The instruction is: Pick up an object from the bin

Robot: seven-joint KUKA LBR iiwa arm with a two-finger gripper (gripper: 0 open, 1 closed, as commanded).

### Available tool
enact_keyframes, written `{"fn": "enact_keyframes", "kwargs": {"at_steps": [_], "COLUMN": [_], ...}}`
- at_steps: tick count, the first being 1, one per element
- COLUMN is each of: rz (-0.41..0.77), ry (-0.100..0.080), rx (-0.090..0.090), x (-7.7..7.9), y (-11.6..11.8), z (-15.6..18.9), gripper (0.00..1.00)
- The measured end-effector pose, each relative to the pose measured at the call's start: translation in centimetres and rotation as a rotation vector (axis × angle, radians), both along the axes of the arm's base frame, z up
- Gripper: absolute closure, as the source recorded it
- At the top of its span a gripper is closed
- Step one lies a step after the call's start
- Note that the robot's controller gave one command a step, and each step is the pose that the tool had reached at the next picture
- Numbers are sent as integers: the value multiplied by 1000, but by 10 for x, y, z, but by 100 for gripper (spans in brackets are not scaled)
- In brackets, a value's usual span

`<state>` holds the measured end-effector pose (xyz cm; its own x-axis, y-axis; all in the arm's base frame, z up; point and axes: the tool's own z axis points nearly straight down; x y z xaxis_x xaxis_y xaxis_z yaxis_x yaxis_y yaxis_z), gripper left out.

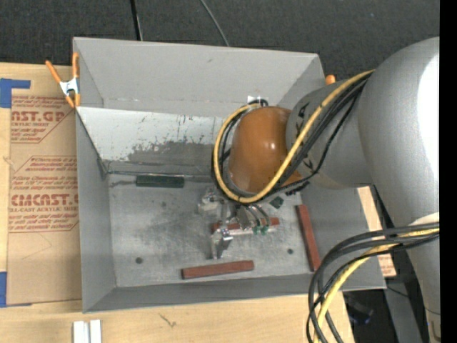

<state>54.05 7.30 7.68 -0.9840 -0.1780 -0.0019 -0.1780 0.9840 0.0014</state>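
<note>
Three slim bars lie well apart on the floor of the grey metal bin (143, 241): a dark green bar (159, 181) near the back wall, a front reddish-brown bar (216, 269), and a right reddish-brown bar (308, 236) beside the right wall. The gripper (223, 236) hangs low over the middle, above another reddish-brown bar. The orange wrist cover (257, 148) overhangs it, so how far it is spread, or whether it has hold of anything, cannot be told. The floor is flat and scuffed, the sloped walls well clear.
</note>
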Motion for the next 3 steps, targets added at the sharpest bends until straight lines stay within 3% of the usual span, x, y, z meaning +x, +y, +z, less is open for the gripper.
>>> {"fn": "enact_keyframes", "kwargs": {"at_steps": [1,2,3], "rz": [40,40,47], "ry": [-7,-8,2], "rx": [-1,-1,-1], "x": [-17,-17,-13], "y": [-82,-82,-102], "z": [-1,-1,130], "gripper": [100,100,100]}}
